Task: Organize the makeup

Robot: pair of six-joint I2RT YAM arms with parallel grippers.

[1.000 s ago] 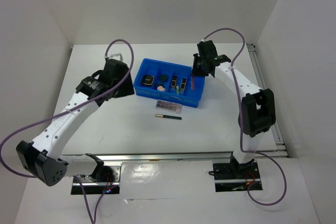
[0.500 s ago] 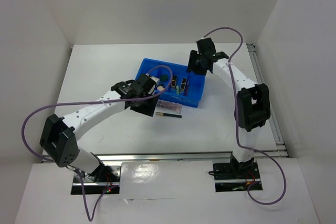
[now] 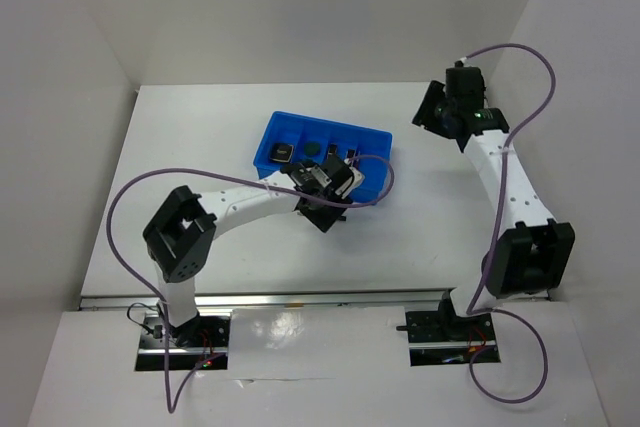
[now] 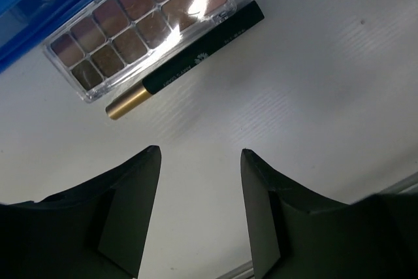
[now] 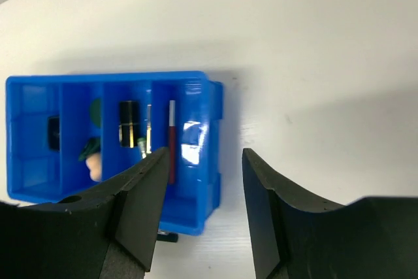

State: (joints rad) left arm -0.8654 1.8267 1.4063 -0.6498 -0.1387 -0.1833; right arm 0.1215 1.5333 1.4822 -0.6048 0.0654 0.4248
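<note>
The pinkish flat palette [image 4: 140, 27] and a black pencil with a gold end [image 4: 189, 57] lie side by side on the table in front of the blue tray [image 3: 330, 129]. My left gripper [image 4: 199, 155] is open and empty just above them, and it hides them in the top view [image 3: 325, 212]. The tray holds the black square compact [image 5: 53, 132], the dark green round piece [image 5: 96, 110], the peach sponge [image 5: 95, 164], a black-gold case [image 5: 128, 132] and a thin red pencil [image 5: 172, 142]. My right gripper [image 5: 202, 155] is open and empty, high and to the right of the tray [image 3: 430, 112].
White walls enclose the table on the left, back and right. The left arm's purple cable loops over the table in front of the tray [image 3: 385, 182]. A metal rail [image 3: 300, 299] runs along the near edge.
My left arm has swung right, from beside the tray's left end to over the palette and pencil. My right gripper has drawn back from the tray toward the back right.
</note>
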